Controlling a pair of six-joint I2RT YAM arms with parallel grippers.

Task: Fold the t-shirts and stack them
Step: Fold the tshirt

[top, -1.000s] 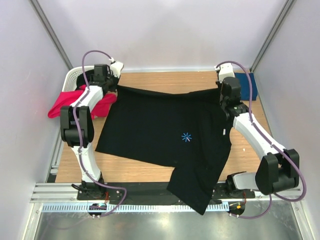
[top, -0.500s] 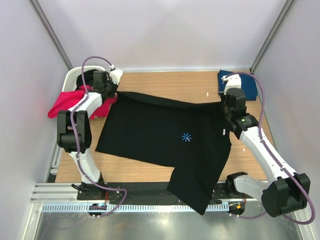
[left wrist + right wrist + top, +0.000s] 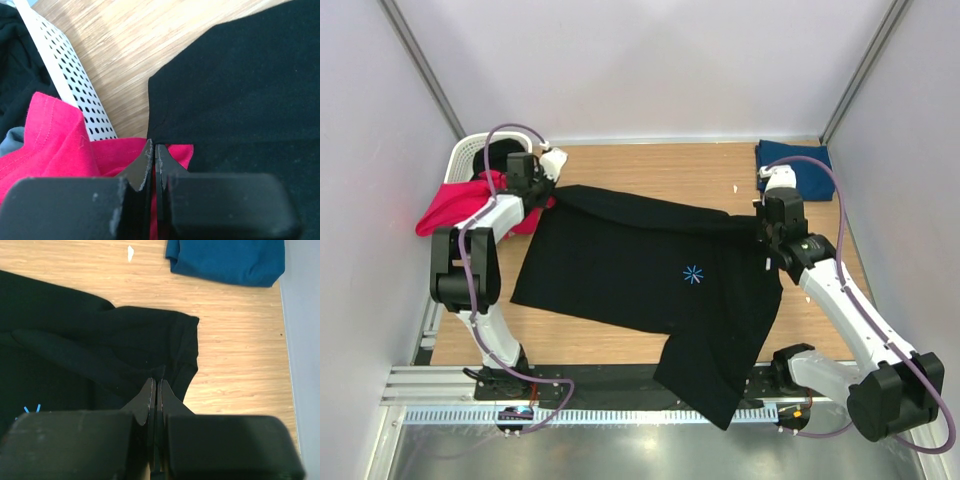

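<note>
Light was bright, even and diffuse in every view, leaving only faint, soft shadows on the table. The black t-shirt read as a nearly flat dark mass, its folds barely showing. A pale sheen crossed the wood in the left wrist view. The left gripper and right gripper were blurred close to their cameras.

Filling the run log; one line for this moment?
black t-shirt: spread, far edge held | left gripper: shut on it | right gripper: shut on it
</note>
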